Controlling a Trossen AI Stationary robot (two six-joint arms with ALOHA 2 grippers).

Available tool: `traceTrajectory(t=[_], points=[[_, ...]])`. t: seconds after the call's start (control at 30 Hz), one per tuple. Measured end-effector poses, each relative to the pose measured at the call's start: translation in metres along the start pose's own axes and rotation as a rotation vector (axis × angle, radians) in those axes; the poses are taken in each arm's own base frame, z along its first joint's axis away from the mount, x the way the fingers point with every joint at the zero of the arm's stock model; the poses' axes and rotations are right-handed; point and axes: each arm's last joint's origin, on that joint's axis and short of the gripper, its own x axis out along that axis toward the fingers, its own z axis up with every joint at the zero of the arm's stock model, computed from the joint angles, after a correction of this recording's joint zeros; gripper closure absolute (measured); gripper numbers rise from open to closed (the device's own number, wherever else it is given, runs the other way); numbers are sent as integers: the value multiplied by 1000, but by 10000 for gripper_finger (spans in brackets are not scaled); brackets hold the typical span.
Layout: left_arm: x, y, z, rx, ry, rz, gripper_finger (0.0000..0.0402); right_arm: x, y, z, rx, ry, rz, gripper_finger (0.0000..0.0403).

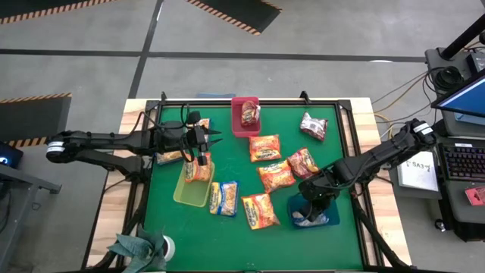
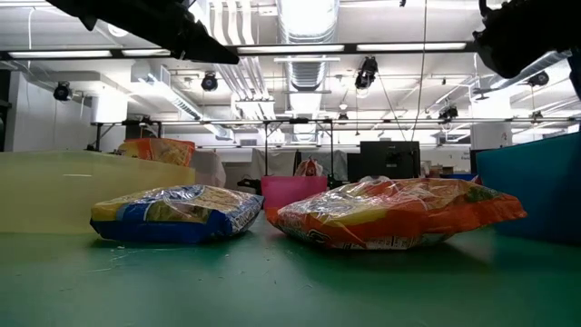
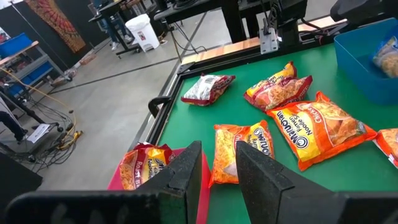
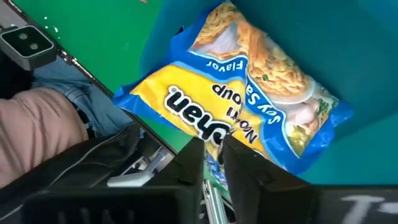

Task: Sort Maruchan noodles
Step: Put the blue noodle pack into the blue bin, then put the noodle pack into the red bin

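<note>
Noodles [image 4: 242, 99] are lying in the blue tray [image 1: 330, 209]; my right gripper [image 4: 211, 165] is nearly closed above them, its grip unclear, my left gripper [image 3: 214, 171] hovering slightly spread.

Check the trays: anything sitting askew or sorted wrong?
One oddity: the blue-and-yellow packet in the blue tray under the right gripper lies tilted, one corner riding over the tray's wall rather than flat inside. The red tray and yellow-green tray look fine.

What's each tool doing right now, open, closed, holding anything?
Left tool: over the table, slightly open, empty.
Right tool: over the blue tray, nearly closed above the blue-and-yellow packet; grip cannot be told.
</note>
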Motion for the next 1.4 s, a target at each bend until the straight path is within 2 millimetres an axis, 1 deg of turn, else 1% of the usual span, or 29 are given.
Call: traceTrajectory(t=[0.2,0.27,0.4,0.47,0.57,0.63,0.73,0.83,0.9,1.13,1.3,1.4], points=[[0,0,0,-3,0,0,320,-1,0,0,6,-1,1,299],[0,0,0,-3,0,0,320,-5,3,-1,2,-6,21,284],[0,0,0,-4,0,0,320,-21,10,-1,-5,-41,80,263],[0,0,0,-7,0,0,320,-31,13,2,-11,-118,104,257],[0,0,0,-10,0,0,320,-47,16,11,-45,-291,116,256],[0,0,0,-11,0,-1,320,-56,14,20,-70,-397,97,259],[0,0,0,-20,0,-1,320,-68,9,37,-103,-483,70,267],[0,0,0,-34,0,-1,320,-77,-5,56,-108,-522,6,272],[1,-1,0,-37,2,-2,320,-82,-19,70,-99,-536,-50,273],[8,-3,-5,-40,34,-11,320,-106,-73,117,-22,-599,-180,272],[10,-4,-5,-49,33,-10,320,-128,-114,139,76,-659,-310,271],[10,-2,-3,-47,19,1,320,-136,-134,150,99,-674,-370,267]])
